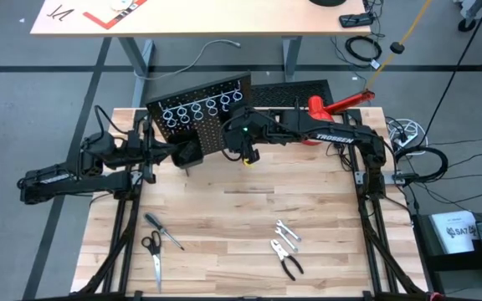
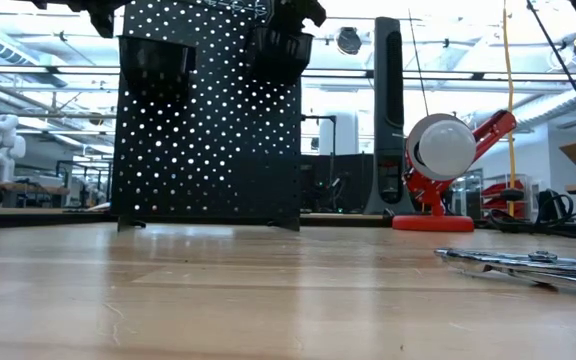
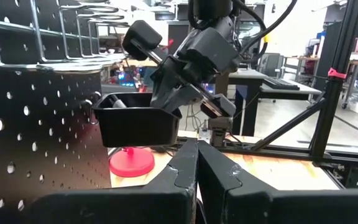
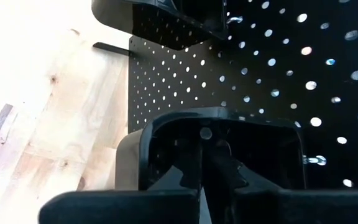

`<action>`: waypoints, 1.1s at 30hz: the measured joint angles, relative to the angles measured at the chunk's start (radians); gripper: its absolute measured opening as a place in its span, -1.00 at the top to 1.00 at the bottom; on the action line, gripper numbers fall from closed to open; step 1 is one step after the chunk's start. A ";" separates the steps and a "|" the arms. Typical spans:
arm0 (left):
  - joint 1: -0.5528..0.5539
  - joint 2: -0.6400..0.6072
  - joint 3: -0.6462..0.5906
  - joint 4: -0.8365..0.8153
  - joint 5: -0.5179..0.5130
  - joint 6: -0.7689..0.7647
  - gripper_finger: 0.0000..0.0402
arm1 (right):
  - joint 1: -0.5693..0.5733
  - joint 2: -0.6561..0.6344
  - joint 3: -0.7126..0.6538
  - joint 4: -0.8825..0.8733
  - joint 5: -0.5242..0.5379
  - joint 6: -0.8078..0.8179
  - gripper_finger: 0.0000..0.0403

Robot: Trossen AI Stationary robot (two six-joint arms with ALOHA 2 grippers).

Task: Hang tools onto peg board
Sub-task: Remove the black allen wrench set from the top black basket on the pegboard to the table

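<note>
Right claw (image 1: 248,155), upper centre of the high view: dark fingers pressed together, tips down at the mouth of a black plastic box bin (image 4: 222,149) on the peg board. In the right wrist view the bin fills the lower frame: glossy rounded rim, a small round silver piece (image 4: 206,133) at its inner wall. Can't tell if the claw pinches anything.

Peg board (image 1: 201,117): black perforated metal rectangular panel, upright, at the desk's far edge, upper centre of the high view. A row of silver wire rings (image 1: 197,112) runs along its upper part. In the low view it sits centre-left, light showing through the round holes, with two box bins near the top edge.

Left claw (image 1: 186,156), left of centre in the high view: matte black fingers pressed together, nothing between them, just in front of the board's left end.

Desk (image 1: 224,226): pale wood butcher-block, visible grain. Tools lie flat on it in the lower part of the high view:
- lower left: black-handled scissors (image 1: 152,251) and a thin screwdriver (image 1: 164,231) beside them
- lower centre-right: silver wrench (image 1: 287,232), black-handled pliers (image 1: 286,259) just below it

Red-and-white lamp (image 2: 446,165), round white head on a red arm and base, stands right of the board in the low view.
</note>
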 joint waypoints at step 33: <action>0.000 0.000 0.000 0.000 0.000 0.000 0.93 | 0.006 -0.059 0.000 -0.023 0.040 0.018 0.43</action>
